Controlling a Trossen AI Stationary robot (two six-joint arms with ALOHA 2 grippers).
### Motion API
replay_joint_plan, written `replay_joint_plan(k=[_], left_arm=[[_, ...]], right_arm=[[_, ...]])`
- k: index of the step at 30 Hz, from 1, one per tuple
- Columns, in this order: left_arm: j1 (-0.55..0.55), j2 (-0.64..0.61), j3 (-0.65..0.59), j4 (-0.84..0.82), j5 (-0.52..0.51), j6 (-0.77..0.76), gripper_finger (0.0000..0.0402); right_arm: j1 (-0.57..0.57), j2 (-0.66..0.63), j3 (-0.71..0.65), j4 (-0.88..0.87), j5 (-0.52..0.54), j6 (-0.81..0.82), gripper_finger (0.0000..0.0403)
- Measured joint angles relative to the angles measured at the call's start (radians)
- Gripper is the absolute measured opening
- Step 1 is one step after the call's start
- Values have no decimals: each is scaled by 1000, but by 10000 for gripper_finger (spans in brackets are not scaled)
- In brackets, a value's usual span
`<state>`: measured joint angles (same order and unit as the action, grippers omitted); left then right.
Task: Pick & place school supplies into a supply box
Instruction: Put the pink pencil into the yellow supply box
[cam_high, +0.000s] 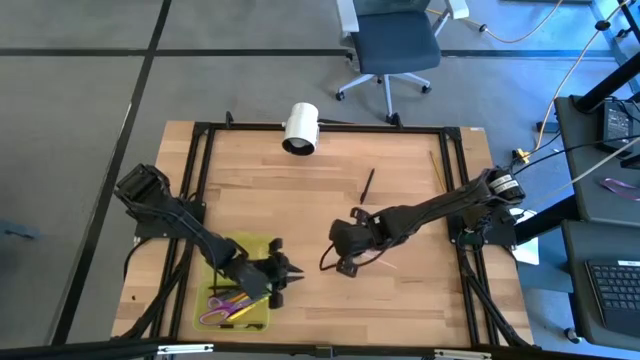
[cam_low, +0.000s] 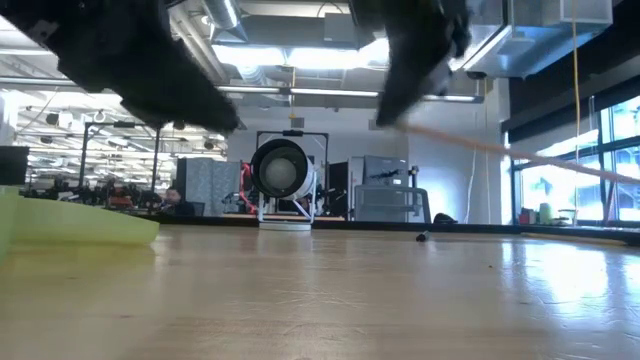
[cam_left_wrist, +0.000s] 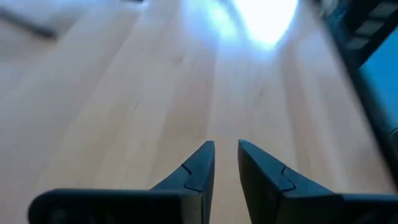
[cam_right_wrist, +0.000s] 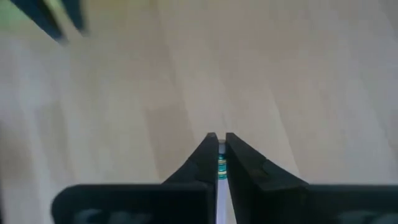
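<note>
Your right gripper (cam_right_wrist: 219, 140), pressed together, pinches a thin wood-tan pencil (cam_low: 520, 155) mid-table; the left gripper (cam_left_wrist: 226, 149), slightly parted and empty, sits at seven o'clock beside the translucent yellow-green plastic case (cam_high: 256, 243) (pale wooden tabletop (cam_high: 400, 290), office behind).

arms: dark, jointed | fingers (cam_left_wrist: 198, 171): black, tapered (notched inner edges)

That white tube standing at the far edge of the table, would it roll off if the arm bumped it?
Probably not: the white tube sits on a stand, so a nudge shouldn't roll it. It looks hollow, so likely light.
</note>
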<state>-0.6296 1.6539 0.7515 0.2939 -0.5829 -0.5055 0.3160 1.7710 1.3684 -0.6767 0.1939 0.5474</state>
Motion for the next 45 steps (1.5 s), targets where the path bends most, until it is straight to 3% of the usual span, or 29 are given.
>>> replay_joint_plan(k=[4,8,12,16,22,28,34,45], left_arm=[[9,0,-118,361,15,192,63],[18,0,-175,569,53,342,63],[32,0,-177,605,60,385,68],[45,0,-177,601,90,358,84],[49,0,-177,601,109,353,154],[54,0,-177,619,107,319,199],[90,0,-177,742,88,399,202],[141,0,-176,938,273,546,170]], right_arm=[[29,0,90,31,59,-71,23],[74,0,179,72,174,-154,23],[116,0,242,219,264,-293,23],[147,0,265,419,269,-456,23],[174,0,267,619,257,-606,23],[174,0,267,683,217,-635,23],[174,0,267,707,196,-638,23],[172,0,266,717,197,-632,23]])
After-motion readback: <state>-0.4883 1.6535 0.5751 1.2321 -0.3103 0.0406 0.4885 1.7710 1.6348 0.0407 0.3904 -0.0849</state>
